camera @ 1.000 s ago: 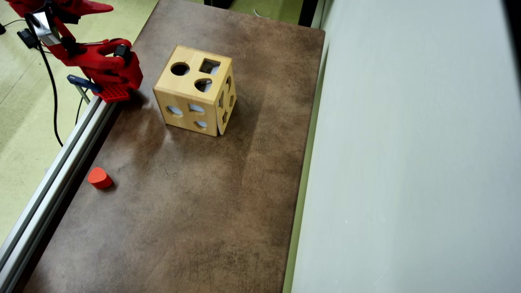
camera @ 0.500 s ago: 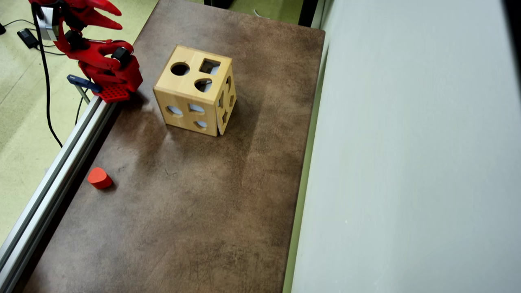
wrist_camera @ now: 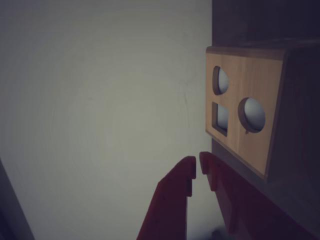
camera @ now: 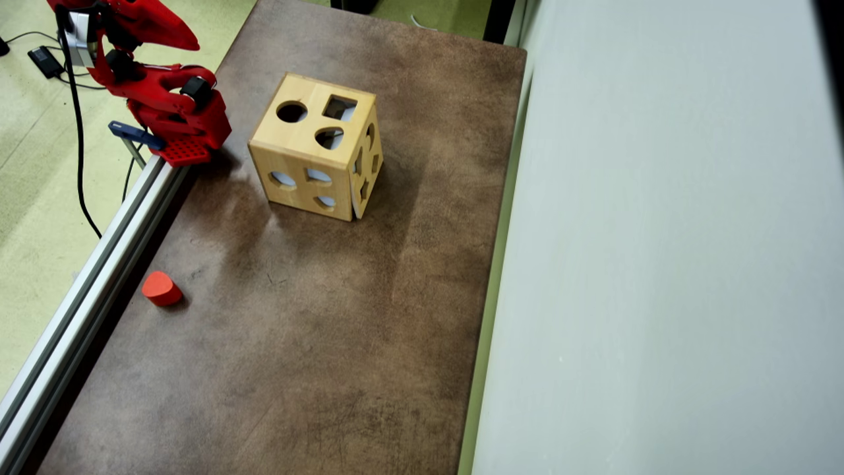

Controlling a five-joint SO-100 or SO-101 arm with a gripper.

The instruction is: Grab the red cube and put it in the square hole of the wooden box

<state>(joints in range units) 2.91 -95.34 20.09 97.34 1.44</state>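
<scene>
The hand point(wrist_camera: 198, 169), fingers together and empty, hovers off the desk point(camera: 316, 316); a red block is visible on the table.

the wooden box point(camera: 310, 155) sits on the brown table point(camera: 316, 343), square hole point(camera: 339, 107) facing up.

Wrist view dim – overhead bright.

text: none legible | labels: none | brands: none | numbers: none | signs: none | views checked: wrist and overhead | result: nothing readable
</scene>
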